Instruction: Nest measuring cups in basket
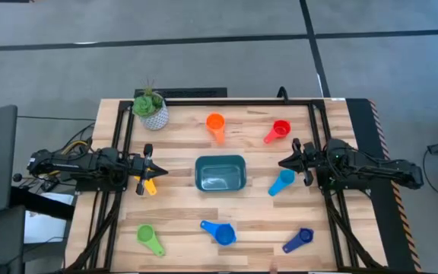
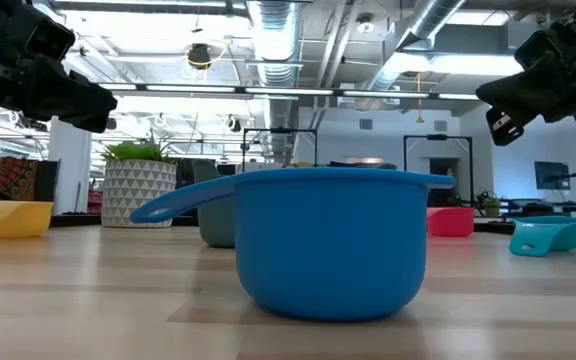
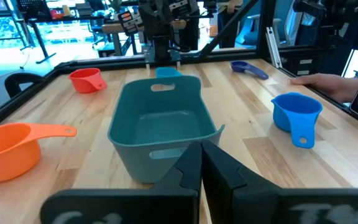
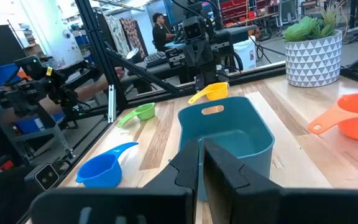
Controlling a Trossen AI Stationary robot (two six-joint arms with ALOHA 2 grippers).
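The teal basket [image 1: 220, 173] sits mid-table, empty in both wrist views [image 3: 160, 121] [image 4: 225, 134]. Seven cups rest on the wood around it: orange [image 1: 216, 125], red [image 1: 277, 131], light blue [image 1: 281, 183], blue [image 1: 219, 232], dark blue [image 1: 298, 240], green [image 1: 150, 239] and yellow [image 1: 149, 186]. My left gripper [image 1: 158, 172] [image 3: 201, 165] is shut and hovers left of the basket, just above the yellow cup. My right gripper [image 1: 284, 162] [image 4: 201, 162] is slightly open and hovers right of the basket, over the light blue cup. In the low view the blue cup [image 2: 333, 240] fills the foreground.
A white patterned pot with a green plant [image 1: 152, 110] stands at the far left. A dark frame rail [image 1: 226, 101] runs along the table's far edge. A person's hand [image 3: 319, 81] rests at the near edge, by the blue and dark blue cups. Bare wood lies between the cups.
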